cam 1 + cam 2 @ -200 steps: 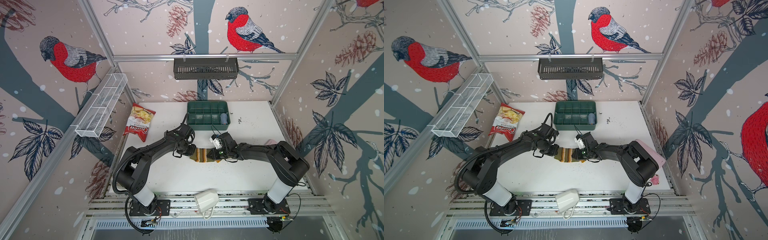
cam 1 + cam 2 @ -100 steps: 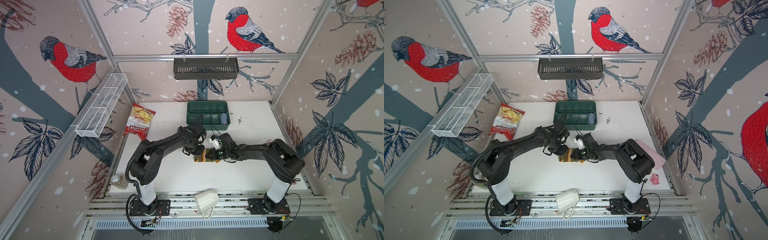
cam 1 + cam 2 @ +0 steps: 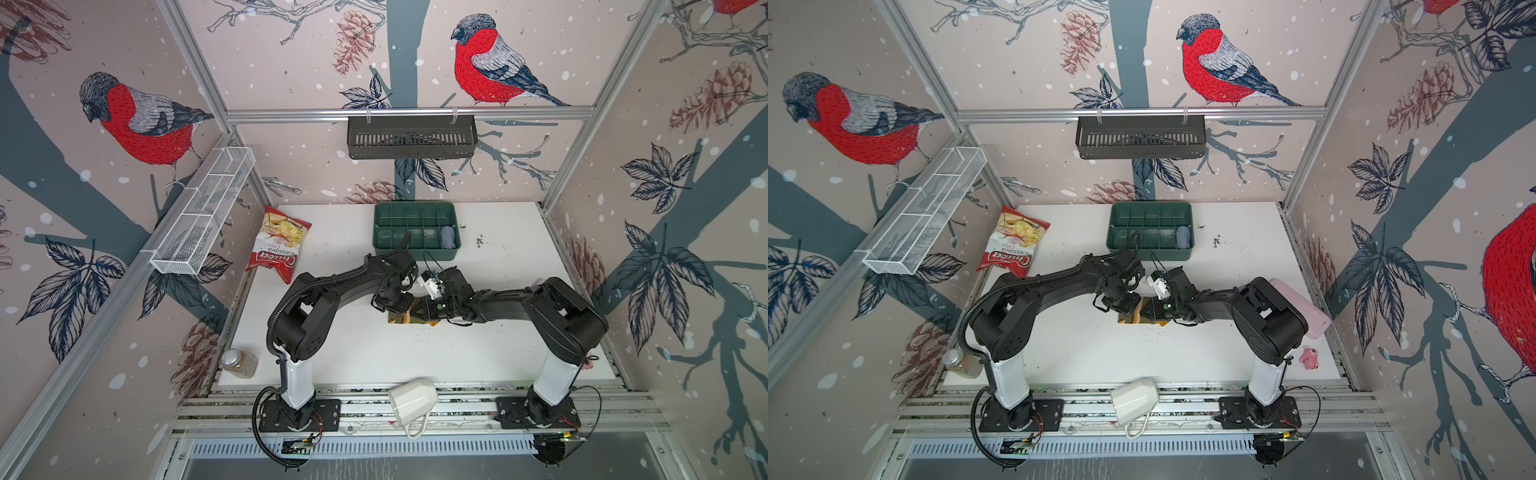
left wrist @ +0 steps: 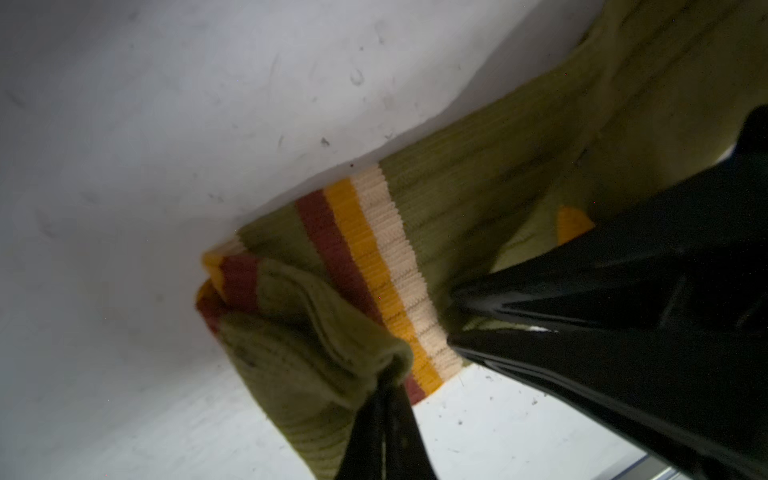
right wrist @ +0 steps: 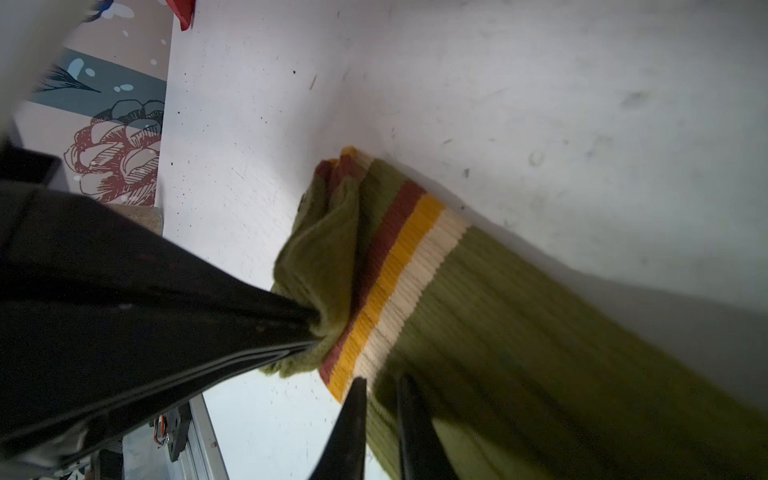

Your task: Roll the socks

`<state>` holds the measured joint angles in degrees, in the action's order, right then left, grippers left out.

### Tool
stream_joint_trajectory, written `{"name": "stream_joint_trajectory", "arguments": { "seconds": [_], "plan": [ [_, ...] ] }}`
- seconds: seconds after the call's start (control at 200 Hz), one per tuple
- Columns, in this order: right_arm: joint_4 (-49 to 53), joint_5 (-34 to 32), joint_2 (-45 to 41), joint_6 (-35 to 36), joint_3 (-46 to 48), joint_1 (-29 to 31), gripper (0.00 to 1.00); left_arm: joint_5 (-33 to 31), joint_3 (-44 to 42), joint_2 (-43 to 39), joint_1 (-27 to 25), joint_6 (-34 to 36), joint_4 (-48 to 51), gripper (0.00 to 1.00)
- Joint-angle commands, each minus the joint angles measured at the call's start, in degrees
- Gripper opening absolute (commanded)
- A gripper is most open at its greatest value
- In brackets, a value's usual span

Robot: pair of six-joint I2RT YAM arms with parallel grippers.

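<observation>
The olive-green socks (image 3: 409,319) with brown, orange and cream cuff stripes lie bunched at the table's middle, mostly hidden under both grippers in both top views. My left gripper (image 4: 388,376) is shut on a folded-over flap of the green cuff (image 4: 332,332). My right gripper (image 5: 380,380) is part open at the sock's edge just past the cream stripe (image 5: 419,266), with knit fabric between its fingers. The two grippers meet over the socks (image 3: 1134,318), left gripper (image 3: 395,305) next to right gripper (image 3: 430,311). An orange patch (image 4: 571,224) shows beside the right gripper's black body.
A green compartment tray (image 3: 415,254) stands behind the grippers with a blue-grey sock roll (image 3: 448,237) in it. A chips bag (image 3: 276,245) lies at the back left, a spice jar (image 3: 239,363) at the front left, a white mug (image 3: 413,401) at the front rail. Pink items (image 3: 1302,307) lie at the right.
My left arm has swung right with the cuff, closing up to the right gripper. The visible part of the socks has grown shorter. The right gripper has barely moved.
</observation>
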<state>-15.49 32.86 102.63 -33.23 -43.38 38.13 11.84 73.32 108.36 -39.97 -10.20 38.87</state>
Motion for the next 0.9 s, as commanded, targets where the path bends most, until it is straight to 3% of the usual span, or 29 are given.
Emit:
{"name": "stream_joint_trajectory", "arguments": {
  "seconds": [0.0, 0.205, 0.415, 0.896],
  "plan": [
    [-0.2, 0.6, -0.6, -1.0, 0.4, -0.1, 0.18, 0.8, -0.5, 0.2, -0.1, -0.4, -0.9, 0.05],
    [-2.2, 1.9, -2.1, -1.8, 0.6, -0.3, 0.19, 1.2, -2.2, -0.4, 0.6, -1.1, -2.7, 0.11],
    [-4.8, 4.3, -2.2, -3.1, -0.1, -0.2, 0.19, 6.4, -6.6, -3.3, 3.1, -2.0, -8.0, 0.15],
    [-7.6, 6.3, 1.1, -5.0, -3.4, 0.9, 0.11, 13.1, -12.6, -5.2, 6.4, -2.6, -15.1, 0.15]
  ]
}}
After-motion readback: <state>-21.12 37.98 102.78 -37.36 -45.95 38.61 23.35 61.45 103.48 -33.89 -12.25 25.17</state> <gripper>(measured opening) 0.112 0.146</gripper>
